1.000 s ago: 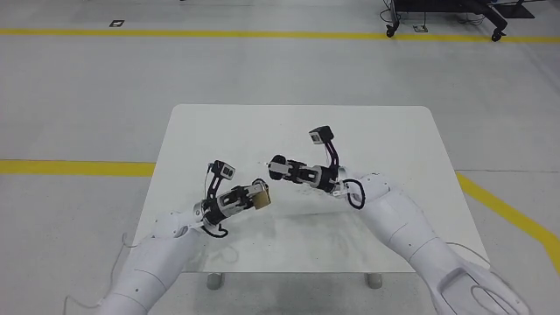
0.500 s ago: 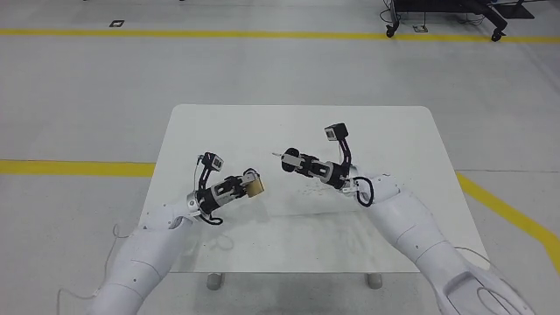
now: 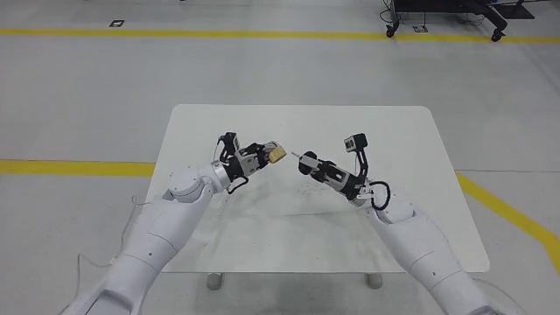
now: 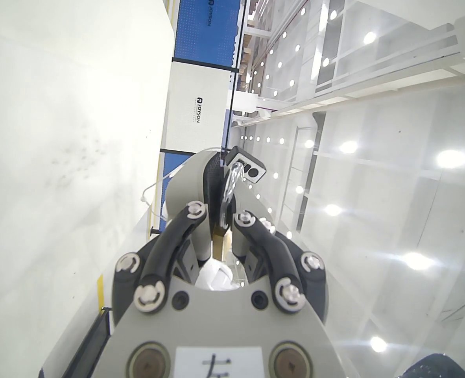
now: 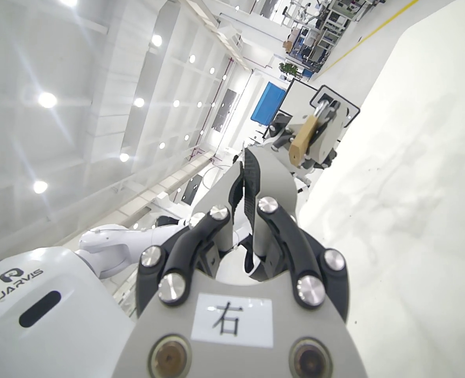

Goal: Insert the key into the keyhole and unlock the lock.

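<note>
- White rounded table (image 3: pixel 394 131) stands on a pale grey workshop floor crossed by yellow lines (image 3: pixel 87 31).
- Left gripper (image 3: pixel 260 152) is closed tight on the small brass padlock with a silver shackle (image 3: pixel 276 152), held over the table's middle. In the left wrist view, both fingers (image 4: pixel 193 186) pinch the padlock (image 4: pixel 228 190).
- Right gripper (image 3: pixel 306 162) has its fingers pressed together around the thin silver key (image 3: pixel 295 153), whose tip points toward the padlock.
- Key and padlock are near each other but apart, and the key is not in the keyhole.
- In the right wrist view, the padlock (image 5: pixel 302 141) juts from the left gripper, beyond the right gripper (image 5: pixel 245 163).
</note>
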Controlling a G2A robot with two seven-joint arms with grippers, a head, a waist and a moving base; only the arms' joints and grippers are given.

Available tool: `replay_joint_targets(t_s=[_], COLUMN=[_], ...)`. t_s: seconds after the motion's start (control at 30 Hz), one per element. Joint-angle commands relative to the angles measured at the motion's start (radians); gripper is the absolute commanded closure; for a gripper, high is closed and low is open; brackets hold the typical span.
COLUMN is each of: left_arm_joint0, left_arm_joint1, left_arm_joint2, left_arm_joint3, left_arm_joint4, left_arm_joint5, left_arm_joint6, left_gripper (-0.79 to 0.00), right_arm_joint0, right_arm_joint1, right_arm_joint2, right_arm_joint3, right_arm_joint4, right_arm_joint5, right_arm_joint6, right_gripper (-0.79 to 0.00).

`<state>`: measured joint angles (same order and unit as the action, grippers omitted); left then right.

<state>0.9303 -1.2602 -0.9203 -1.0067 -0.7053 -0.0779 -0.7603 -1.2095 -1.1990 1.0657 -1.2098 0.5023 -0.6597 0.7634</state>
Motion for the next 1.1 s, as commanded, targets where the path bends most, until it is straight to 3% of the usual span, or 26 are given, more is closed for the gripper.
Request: replay_joint_targets(t_s=[0.0, 0.4, 0.5, 0.73, 1.07], left_arm_joint0=[-0.026, -0.026, -0.007, -0.011, 0.022], left_arm_joint1=[-0.012, -0.012, -0.016, -0.023, -0.030], left_arm_joint2=[0.021, 0.021, 0.008, 0.016, 0.014], left_arm_joint3=[0.048, 0.048, 0.015, -0.037, -0.090], left_arm_joint4=[-0.010, -0.010, -0.059, 0.038, 0.118], left_arm_joint5=[0.039, 0.039, 0.052, 0.030, -0.022], left_arm_joint6=[-0.013, -0.013, 0.010, 0.118, 0.202], left_gripper=[0.000, 0.000, 0.000, 0.000, 0.000], right_arm_joint0=[-0.034, -0.034, -0.036, -0.112, -0.184], right_arm_joint1=[0.009, 0.009, 0.007, 0.008, 0.003], right_arm_joint2=[0.027, 0.027, 0.016, 0.016, 0.020], right_arm_joint3=[-0.057, -0.057, -0.085, -0.159, -0.245], right_arm_joint4=[0.015, 0.015, -0.034, -0.136, -0.134], right_arm_joint5=[0.051, 0.051, 0.107, 0.277, 0.328], right_arm_joint6=[0.006, 0.006, -0.041, -0.209, -0.327], right_gripper=[0.000, 0.000, 0.000, 0.000, 0.000])
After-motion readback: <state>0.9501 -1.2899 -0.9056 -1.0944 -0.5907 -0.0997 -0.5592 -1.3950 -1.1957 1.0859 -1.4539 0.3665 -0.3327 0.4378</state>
